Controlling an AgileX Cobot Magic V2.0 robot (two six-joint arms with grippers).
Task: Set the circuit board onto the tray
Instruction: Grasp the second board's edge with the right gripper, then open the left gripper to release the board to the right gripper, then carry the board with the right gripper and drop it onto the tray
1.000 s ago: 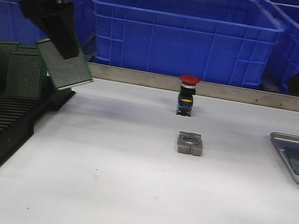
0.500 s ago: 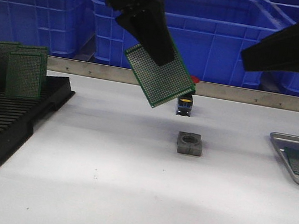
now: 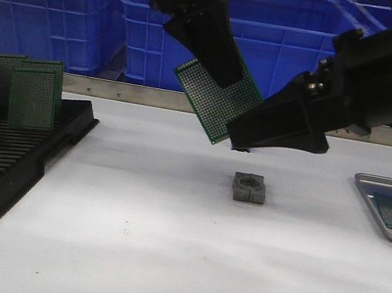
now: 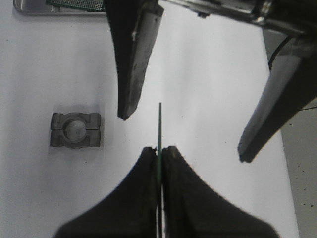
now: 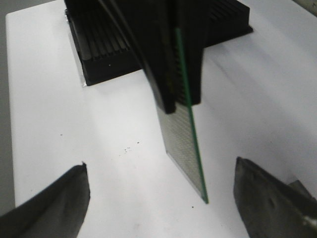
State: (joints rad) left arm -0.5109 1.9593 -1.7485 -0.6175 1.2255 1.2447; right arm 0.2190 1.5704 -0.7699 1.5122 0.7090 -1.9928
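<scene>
Circuit board (image 3: pixel 218 97) hangs pinched by left gripper (image 3: pixel 220 71), right gripper (image 3: pixel 246 136) spread beside.

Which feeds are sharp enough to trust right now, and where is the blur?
Front view: crisp, even light, circuit board holes readable. Left wrist view: sharp on the board's edge. Right wrist view: soft throughout, right claw fingers smeared, rack dark.

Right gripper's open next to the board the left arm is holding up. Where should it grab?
Probably the free lower end of the circuit board, below the left gripper clamped on the other end. Bring the open right gripper in edge-on so its fingers close on the two flat faces.
</scene>
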